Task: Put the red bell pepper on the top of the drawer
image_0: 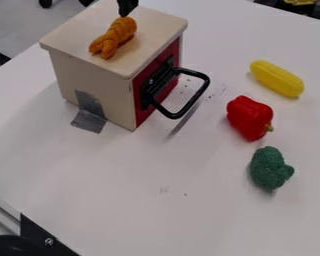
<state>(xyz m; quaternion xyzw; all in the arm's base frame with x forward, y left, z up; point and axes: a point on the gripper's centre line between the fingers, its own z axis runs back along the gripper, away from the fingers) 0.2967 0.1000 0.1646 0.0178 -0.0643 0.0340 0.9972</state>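
Can't tell if the hand (126,7) by the orange toy (114,37) on the drawer (156,30) is gripping. Red bell pepper (248,116) sits apart, probably for easy grabbing.

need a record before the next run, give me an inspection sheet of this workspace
Surface: white table; dark smudges near the drawer's handle
Job's things: red bell pepper lying on the table; drawer unit with pale top and red front, gray tape at its base
Clutter: orange toy on the drawer top; yellow corn and green broccoli either side of the pepper
Gripper: black gripper at the orange toy's far end
Cables: nothing seen
Surroundings: dark wheel on the floor, upper left
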